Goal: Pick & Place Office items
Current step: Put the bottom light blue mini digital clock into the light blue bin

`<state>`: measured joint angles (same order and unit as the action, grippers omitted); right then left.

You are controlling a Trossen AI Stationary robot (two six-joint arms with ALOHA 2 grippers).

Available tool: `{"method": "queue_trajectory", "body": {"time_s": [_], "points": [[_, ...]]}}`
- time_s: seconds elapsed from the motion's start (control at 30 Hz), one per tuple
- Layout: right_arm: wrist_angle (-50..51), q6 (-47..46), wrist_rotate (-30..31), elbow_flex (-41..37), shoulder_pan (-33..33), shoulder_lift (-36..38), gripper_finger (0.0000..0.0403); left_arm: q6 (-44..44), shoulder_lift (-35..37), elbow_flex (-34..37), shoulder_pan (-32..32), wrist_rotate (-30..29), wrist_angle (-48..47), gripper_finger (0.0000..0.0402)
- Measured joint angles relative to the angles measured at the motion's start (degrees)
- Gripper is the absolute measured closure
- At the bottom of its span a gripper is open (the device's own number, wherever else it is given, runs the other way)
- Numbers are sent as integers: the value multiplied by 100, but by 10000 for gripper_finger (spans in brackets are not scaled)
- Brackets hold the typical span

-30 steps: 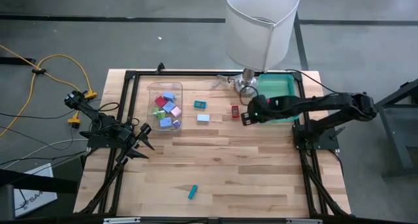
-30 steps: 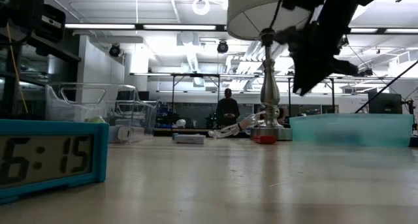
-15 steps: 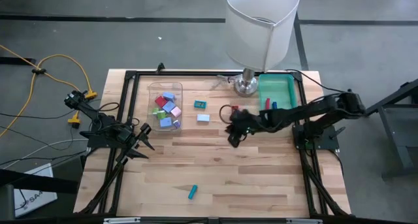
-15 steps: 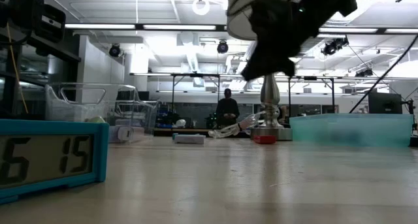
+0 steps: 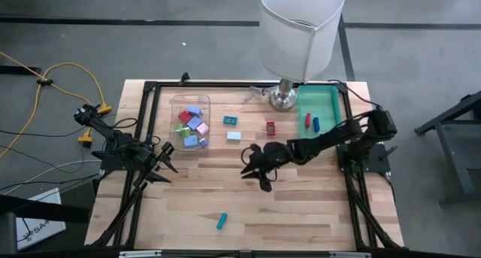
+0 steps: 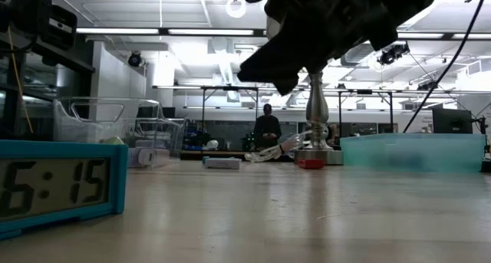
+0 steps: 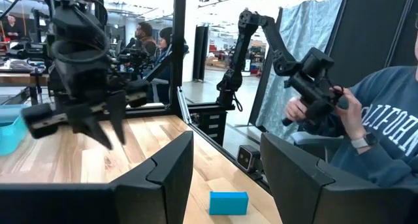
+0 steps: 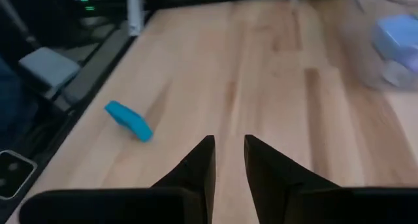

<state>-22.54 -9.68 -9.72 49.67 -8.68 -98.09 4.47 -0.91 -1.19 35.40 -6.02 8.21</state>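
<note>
Several small office items lie in a clear container (image 5: 189,122). Loose on the wood lie a teal bit (image 5: 231,120), a light blue block (image 5: 234,136), a red bit (image 5: 270,126) and, near the front edge, a teal piece (image 5: 222,221) (image 8: 128,120). A red and a blue bit lie in the teal bin (image 5: 329,100). My right gripper (image 5: 254,177) (image 8: 228,145) hovers over the table's middle, narrowly open and holding nothing, tilted down toward the table's left side. My left gripper (image 5: 169,162) (image 7: 225,152) waits open at the left edge.
A tall lamp (image 5: 301,32) with a white shade stands at the far edge, beside the bin. A black frame (image 5: 146,107) runs round the table. Beyond the table's near edge a person (image 7: 379,132) sits holding a control handle. Bare wood lies between my right gripper and the front teal piece.
My right gripper has swung from the teal bin's left side toward the table's left and near edges, out over the middle. It has kept its height, rolled about its own axis and tipped from pointing up to slanting down. Its finger gap looks unchanged. No item has moved.
</note>
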Motion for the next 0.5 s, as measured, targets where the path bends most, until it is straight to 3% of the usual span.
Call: {"method": "queue_trajectory", "body": {"time_s": [0.13,0.5], "points": [[-469,377,-108,-2,-136,-123,335,0,2,-1,-1,-1,-2,229],[-1095,1307,666,0,-582,-178,335,1,1,0,-2,-2,0,229]]}}
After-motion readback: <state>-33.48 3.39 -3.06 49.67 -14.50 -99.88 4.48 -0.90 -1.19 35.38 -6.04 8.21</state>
